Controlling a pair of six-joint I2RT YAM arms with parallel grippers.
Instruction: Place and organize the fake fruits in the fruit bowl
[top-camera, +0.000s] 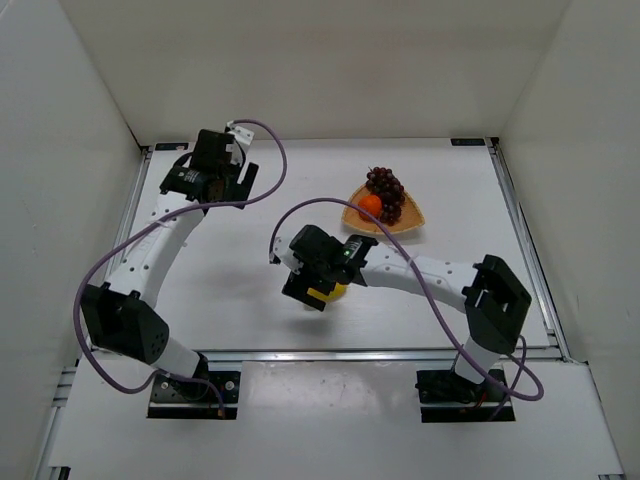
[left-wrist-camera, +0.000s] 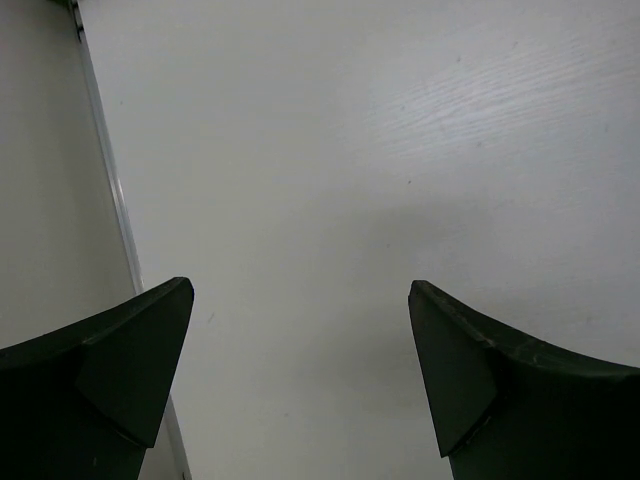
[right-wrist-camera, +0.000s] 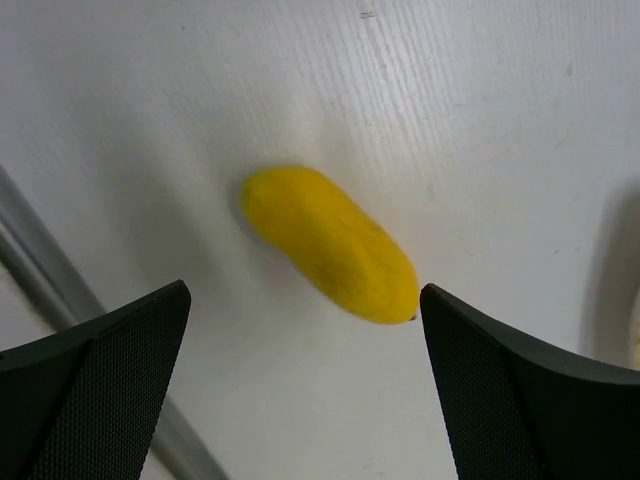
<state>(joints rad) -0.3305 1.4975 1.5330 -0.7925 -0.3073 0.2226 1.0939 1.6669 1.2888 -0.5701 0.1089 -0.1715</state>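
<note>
Orange (top-camera: 370, 203) and grapes (top-camera: 386, 190) sit in bowl (top-camera: 414, 223), lemon (right-wrist-camera: 330, 245) lies on desk (top-camera: 230, 300) well apart from bowl under released right gripper (right-wrist-camera: 305, 295), and left gripper (left-wrist-camera: 300, 290), far from bowl, is released and empty.

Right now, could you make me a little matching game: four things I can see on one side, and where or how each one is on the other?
1 orange
2 grapes
3 yellow fruit
4 left gripper

A open, above bare table
B on the table, below the open right gripper
C dark purple, in the bowl
D round, in the bowl

Pairs: 1-D, 2-C, 3-B, 4-A
</note>
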